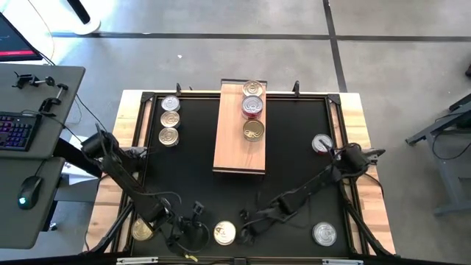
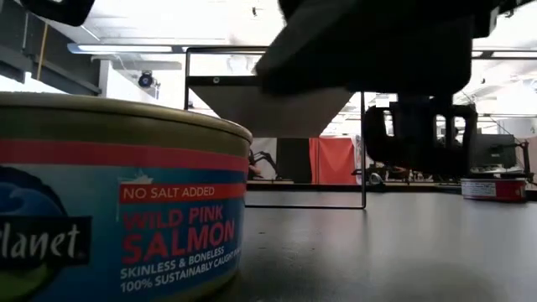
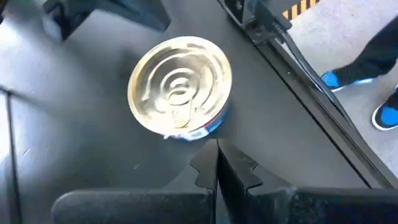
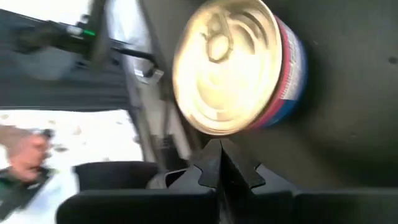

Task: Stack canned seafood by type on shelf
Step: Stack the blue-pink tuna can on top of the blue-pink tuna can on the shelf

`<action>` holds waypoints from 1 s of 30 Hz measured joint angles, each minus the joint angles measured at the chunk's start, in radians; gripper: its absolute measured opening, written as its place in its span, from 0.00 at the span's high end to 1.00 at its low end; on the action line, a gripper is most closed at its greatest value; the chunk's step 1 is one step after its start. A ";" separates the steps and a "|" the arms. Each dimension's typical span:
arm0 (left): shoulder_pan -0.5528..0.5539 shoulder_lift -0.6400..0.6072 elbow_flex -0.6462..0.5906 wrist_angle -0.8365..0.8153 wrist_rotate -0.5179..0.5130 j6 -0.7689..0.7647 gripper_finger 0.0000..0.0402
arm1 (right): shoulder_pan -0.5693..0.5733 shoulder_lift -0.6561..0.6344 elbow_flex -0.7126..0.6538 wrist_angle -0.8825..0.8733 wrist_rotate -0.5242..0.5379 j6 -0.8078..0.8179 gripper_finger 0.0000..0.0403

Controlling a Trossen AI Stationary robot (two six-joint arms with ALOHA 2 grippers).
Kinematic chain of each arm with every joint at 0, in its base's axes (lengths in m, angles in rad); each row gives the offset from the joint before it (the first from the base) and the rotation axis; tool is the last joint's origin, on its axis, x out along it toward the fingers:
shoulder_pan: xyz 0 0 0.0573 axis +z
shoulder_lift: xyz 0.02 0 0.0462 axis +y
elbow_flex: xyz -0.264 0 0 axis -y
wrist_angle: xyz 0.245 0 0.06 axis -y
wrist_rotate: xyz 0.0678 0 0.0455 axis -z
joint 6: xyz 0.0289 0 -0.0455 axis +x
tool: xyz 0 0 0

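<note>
Closed right gripper sits just beside a gold-lidded, red-and-blue-labelled round tin at the black tabletop's six o'clock. Closed left gripper sits near the blue-sided tin at six o'clock. Light-brown wooden board, twelve o'clock, carries stacked tins.

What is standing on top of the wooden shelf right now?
On the shelf stand tins in a row: a silver one at the far end, a red-sided stack, and a gold one. How many tins the stack holds is hidden from above.
</note>
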 joint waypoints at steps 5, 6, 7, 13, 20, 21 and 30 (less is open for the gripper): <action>0.000 0.048 0.000 0.143 -0.023 0.053 1.00 | 0.000 0.020 0.140 -0.313 0.014 -0.038 1.00; 0.000 0.058 0.000 0.169 -0.031 0.065 1.00 | 0.000 0.020 0.158 -0.354 0.023 -0.050 1.00; 0.000 0.068 0.000 0.184 -0.034 0.077 1.00 | 0.000 0.020 0.173 -0.383 0.033 -0.060 1.00; 0.020 0.144 0.000 0.228 -0.035 0.096 1.00 | -0.006 0.020 0.184 -0.415 0.070 -0.080 1.00; 0.023 0.148 0.000 0.273 -0.100 0.033 1.00 | -0.007 0.050 0.183 -0.413 0.069 -0.080 1.00; 0.023 0.148 0.000 0.268 -0.100 0.033 1.00 | -0.007 0.055 0.183 -0.413 0.068 -0.080 1.00; 0.034 0.168 0.000 0.245 -0.062 0.015 1.00 | -0.007 0.059 0.182 -0.354 0.067 -0.080 1.00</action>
